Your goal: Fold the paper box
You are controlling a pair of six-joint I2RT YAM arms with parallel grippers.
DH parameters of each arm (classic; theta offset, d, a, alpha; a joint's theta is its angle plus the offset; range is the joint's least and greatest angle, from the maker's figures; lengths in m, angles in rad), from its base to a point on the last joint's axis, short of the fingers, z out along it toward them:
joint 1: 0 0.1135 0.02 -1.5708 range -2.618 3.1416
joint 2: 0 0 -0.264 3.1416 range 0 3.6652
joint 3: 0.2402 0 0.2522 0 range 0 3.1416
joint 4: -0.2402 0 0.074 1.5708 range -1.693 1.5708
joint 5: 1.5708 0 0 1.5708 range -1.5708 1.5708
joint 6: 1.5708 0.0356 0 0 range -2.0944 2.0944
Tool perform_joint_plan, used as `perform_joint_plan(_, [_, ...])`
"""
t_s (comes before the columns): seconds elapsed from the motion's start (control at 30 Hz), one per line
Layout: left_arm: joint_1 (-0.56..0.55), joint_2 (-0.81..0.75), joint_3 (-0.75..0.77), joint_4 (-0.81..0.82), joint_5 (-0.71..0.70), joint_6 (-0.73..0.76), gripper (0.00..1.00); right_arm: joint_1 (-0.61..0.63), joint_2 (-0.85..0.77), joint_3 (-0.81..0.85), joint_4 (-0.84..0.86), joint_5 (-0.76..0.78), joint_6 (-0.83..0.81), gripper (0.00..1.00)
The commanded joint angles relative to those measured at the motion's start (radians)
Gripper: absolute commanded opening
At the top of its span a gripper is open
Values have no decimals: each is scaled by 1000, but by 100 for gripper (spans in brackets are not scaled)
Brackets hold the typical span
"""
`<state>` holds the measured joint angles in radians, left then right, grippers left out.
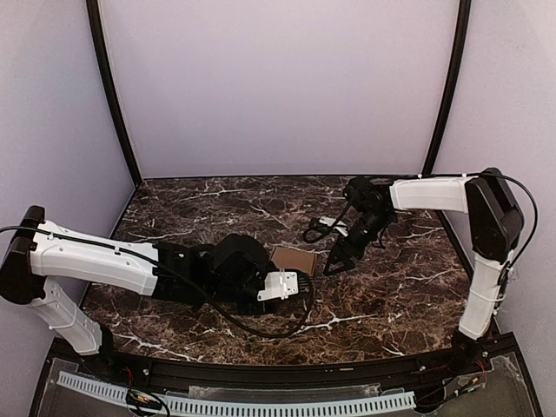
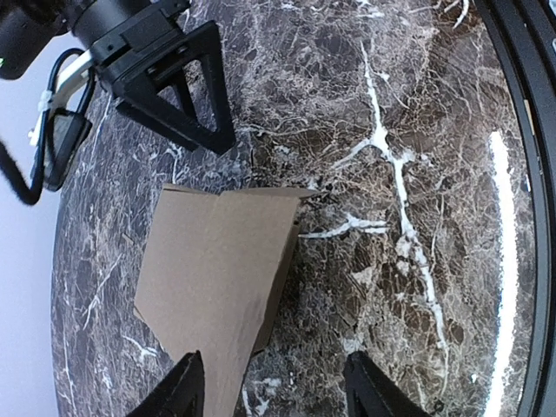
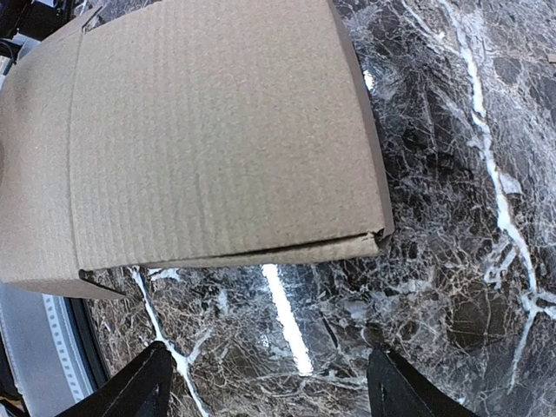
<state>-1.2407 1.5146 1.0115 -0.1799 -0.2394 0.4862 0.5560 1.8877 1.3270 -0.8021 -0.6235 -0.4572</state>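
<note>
Two claws flank the box [image 1: 293, 259] near the middle of your bench [image 1: 217, 200], away from every edge. The left claw [image 2: 274, 360] stands wide, a box corner poking between its jaws, ungripped. The right claw [image 3: 269, 349] gapes wide too, the box just ahead of it, apart.

Two robot arms sit side by side. The left arm [image 1: 87, 256] and the right arm [image 1: 432, 193] have glossy white tubular shells joined by rounded black joint housings. Thin black cables [image 1: 261, 334] loop alongside them. The left gripper [image 2: 274, 393] carries a small white plate [image 1: 280, 285]. The right gripper [image 1: 340, 259] is mostly black, with tapering triangular fingers [image 2: 217, 95].
</note>
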Motion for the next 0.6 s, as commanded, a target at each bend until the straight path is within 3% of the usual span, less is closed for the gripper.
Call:
perform_joint_plan(0.0, [-29,50,27,98,-86,141,54,-4,-34,-6,12,2,12,77])
perform_joint_plan(0.17, [-67,154,27,172,-193,248,45,-7,-40,-5,21,5,14,77])
perform_joint_plan(0.37, [-93,235,11,289,-320,379,23,-11,-50,-10,24,-7,16,77])
perform_joint_plan(0.57, [-101,248,15,276,-317,354,8,-13,-62,-32,35,-10,4,77])
